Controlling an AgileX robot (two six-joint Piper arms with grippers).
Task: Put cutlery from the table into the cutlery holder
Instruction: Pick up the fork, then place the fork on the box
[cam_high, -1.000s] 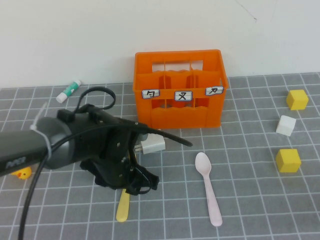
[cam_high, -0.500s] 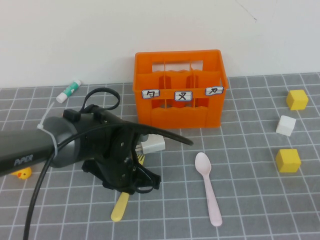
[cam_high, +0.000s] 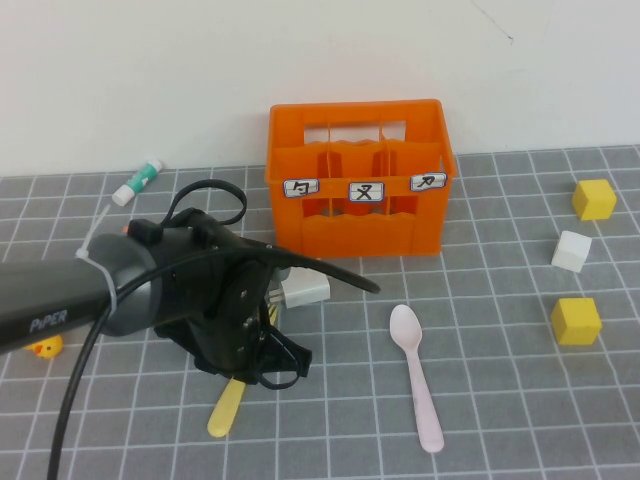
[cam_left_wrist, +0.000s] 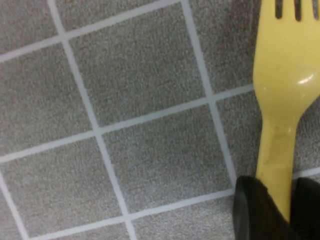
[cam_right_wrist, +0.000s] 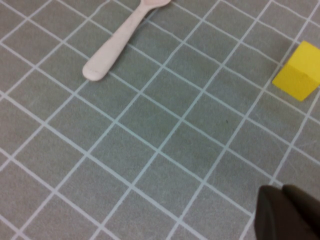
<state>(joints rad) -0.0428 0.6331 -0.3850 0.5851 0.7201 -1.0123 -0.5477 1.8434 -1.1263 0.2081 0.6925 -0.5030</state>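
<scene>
Grey bench (cam_high: 520, 400) with its thin white grid lines runs back to a plain pale wall. On it, the orange cutlery holder (cam_high: 357, 178) sits at the back centre, three white labels across its front; its compartments look empty from up here, though the dividers hide the floor of each.

Scattered around: a white charger plug (cam_high: 303, 291) just in front of the holder's left corner, a small white tube with a green cap (cam_high: 137, 181) off to the left rear, a little yellow duck (cam_high: 42, 347) peeking out by the left arm, and over on the right two yellow cubes (cam_high: 576, 320) with a white cube (cam_high: 571, 250) between them.

The pink spoon (cam_high: 417, 374) lies flat on the bench, right of centre, bowl towards the holder, untouched.

Now the action: the left end effector (cam_high: 255, 352) is down at the bench left of the spoon, its dark fingers (cam_left_wrist: 257, 210) pinched on the handle of the yellow fork (cam_high: 229, 405), tines pointing towards the plug. Compared with a second ago, the fork's handle end has swung out to the left, so it now lies more slanted, and the arm has shifted a touch.

The right end effector (cam_right_wrist: 287, 212) hovers above the bench near the spoon's handle and one yellow cube, dark fingertips together, holding nothing.
</scene>
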